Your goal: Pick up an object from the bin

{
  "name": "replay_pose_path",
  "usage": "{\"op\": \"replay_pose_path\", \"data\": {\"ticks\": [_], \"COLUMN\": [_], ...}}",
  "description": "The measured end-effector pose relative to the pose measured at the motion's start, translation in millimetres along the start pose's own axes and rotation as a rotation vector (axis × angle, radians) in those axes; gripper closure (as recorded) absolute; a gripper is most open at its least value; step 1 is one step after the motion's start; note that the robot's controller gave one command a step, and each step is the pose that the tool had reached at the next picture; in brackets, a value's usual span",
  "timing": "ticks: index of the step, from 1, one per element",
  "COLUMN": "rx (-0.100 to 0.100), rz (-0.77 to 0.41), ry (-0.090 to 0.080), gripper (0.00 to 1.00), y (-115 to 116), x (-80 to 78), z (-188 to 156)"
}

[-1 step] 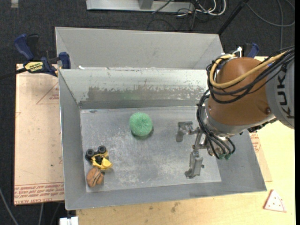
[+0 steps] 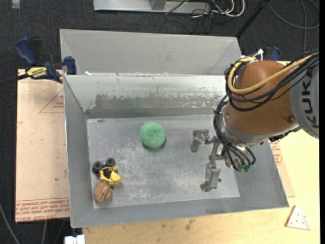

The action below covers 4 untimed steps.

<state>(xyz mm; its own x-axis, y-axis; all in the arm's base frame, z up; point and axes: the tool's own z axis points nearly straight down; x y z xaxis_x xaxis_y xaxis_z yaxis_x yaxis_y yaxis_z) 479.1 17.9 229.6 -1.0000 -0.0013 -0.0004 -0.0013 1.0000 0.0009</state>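
Hand [image 2: 205,159] released, spread wide, nothing in it, low over bare floor at right of bin [image 2: 76,151]. Nearest thing: green fuzzy ball [image 2: 153,135], mid-bin, apart from hand. Likely light, soft, prone to roll; pinch across middle.

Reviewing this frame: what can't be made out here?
In the camera view:
- The right part of the bin floor is hidden under the orange wrist cover.
- The yellow-and-black toy and brown lump are too small to identify.
- The tool: its height above the floor cannot be judged from above.
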Motion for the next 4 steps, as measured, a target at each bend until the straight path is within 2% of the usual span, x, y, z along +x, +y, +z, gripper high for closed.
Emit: {"op": "replay_pose_path", "data": {"ticks": [1,2,3,4], "rx": [0.0,-0.003,0.0,-0.002], "rz": [-0.026,-0.009,-0.06,-0.066], "ry": [-0.004,-0.003,-0.004,-0.005], "gripper": [0.0,0.0,0.0,0.0], "y": [48.1,63.2,89.8,106.8], "x": [-19.8,-56.3,-110.4,-136.3], "z": [38.1,73.0,91.4,97.5]}}
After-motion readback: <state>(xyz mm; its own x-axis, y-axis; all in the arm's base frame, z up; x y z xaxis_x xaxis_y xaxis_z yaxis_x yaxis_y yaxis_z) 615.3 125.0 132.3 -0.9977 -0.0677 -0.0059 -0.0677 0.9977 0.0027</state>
